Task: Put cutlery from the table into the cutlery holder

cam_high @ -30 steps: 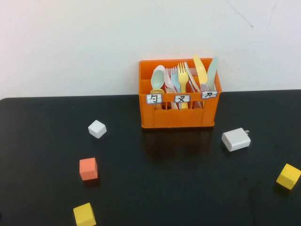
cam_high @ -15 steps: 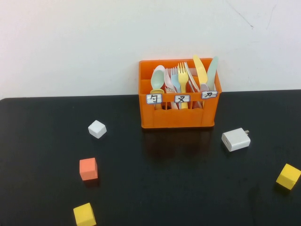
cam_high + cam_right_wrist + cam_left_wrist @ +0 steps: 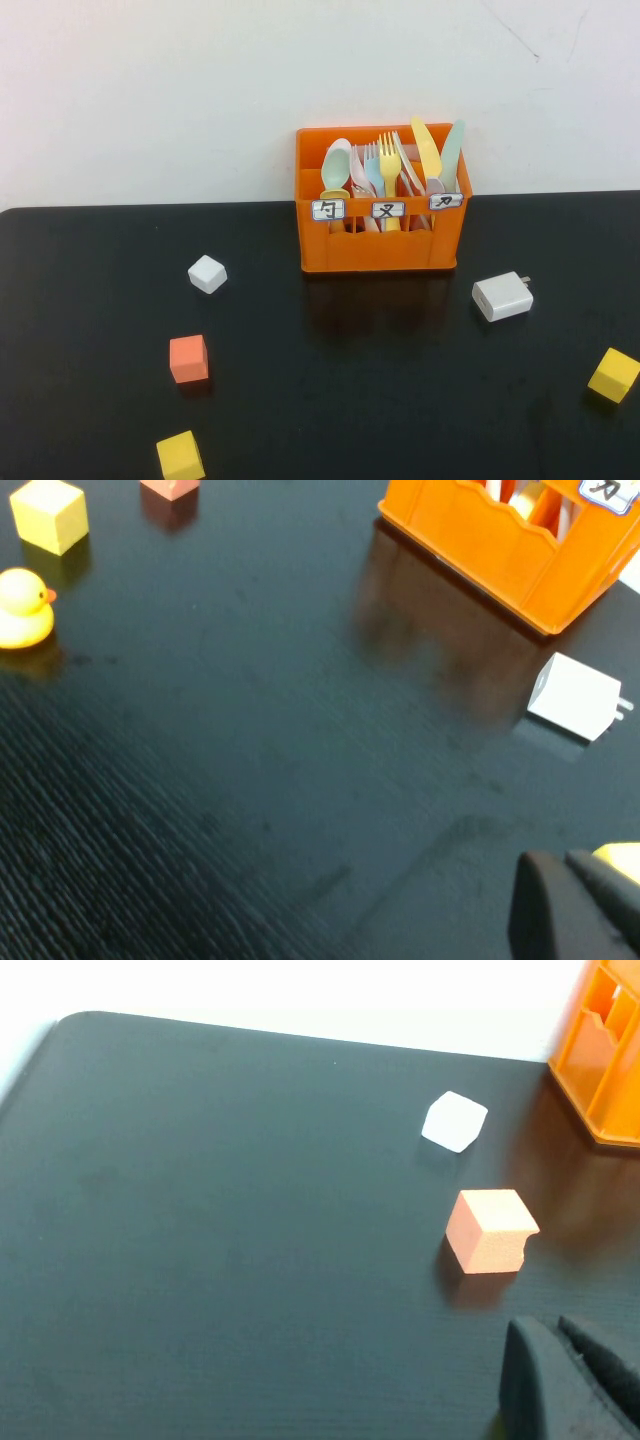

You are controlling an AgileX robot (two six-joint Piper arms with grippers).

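Against the back edge of the black tabletop [image 3: 330, 380] the orange cutlery holder [image 3: 380, 245] is standing upright, and all the cutlery I can see is sitting inside it. It is carrying three small labels on its front, one per compartment. Spoons [image 3: 335, 168] are standing in the left compartment, forks [image 3: 387, 160] in the middle one, and knives [image 3: 428, 150] in the right; they are overlapping too much for a sure count.

Around the holder, loose blocks are lying well apart: one white block [image 3: 207, 273], one orange-red block [image 3: 188, 359] and two yellow blocks [image 3: 180, 456] [image 3: 613, 375]. One white charger [image 3: 502, 296] is lying near the holder's right front corner. One yellow duck [image 3: 24, 607] is showing only in my right wrist view.

Only a dark edge of my left hand [image 3: 565, 1385] is peeking into its wrist view, beside the orange-red block. My right hand [image 3: 575, 905] is showing the same way, near the charger. Both are standing shut and empty.
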